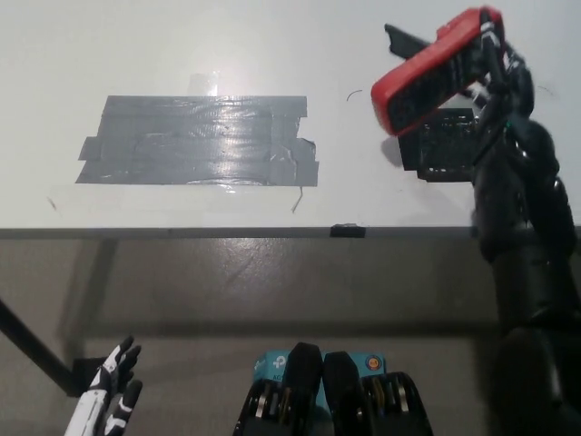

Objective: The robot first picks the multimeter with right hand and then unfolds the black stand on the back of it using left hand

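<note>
One hand is doing all the work — my right hand [495,68], black, is clamped around the multimeter [434,71] and holds it off the table [272,45], over the far right part of the top. The meter's red casing is tilted, its long side running from lower left up to upper right, one red edge turned toward the camera. Under it on the table lies a dark rectangular patch [443,145], partly covered by my arm. To the left, well apart, a wide block of grey tape [204,141] is stuck flat on the white surface. My left hand [111,392], white, hangs low at the bottom left, below the table edge — fingers spread, gripping nothing.
</note>
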